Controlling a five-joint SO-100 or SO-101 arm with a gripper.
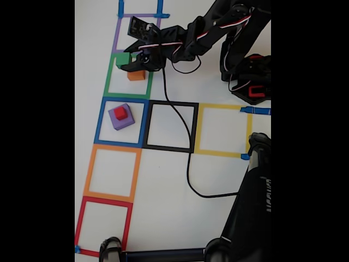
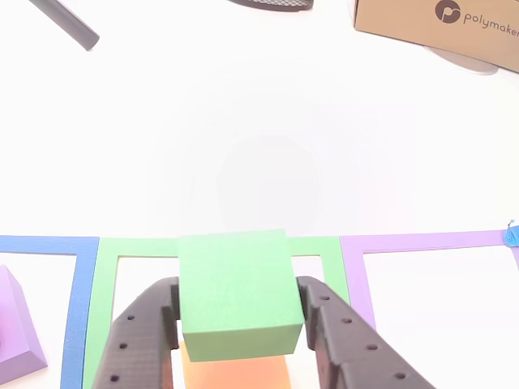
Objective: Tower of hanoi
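Matte green cube (image 2: 235,292) btwn perforated fingers (image 2: 138,340).

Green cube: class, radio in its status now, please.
Tool shut on green cube, directly over orange cube in green square. Red cube atop purple cube. Nothing in the way.

Green cube (image 2: 235,293) above orange (image 1: 136,76); red (image 1: 120,113) atop purple (image 1: 122,118).

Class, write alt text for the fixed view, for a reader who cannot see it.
A black robot arm's gripper holds a green cube above an orange cube inside a green tape square on a white table. In the blue tape square below it, a red cube sits on a purple cube; black, yellow, orange and red squares hold no cubes.
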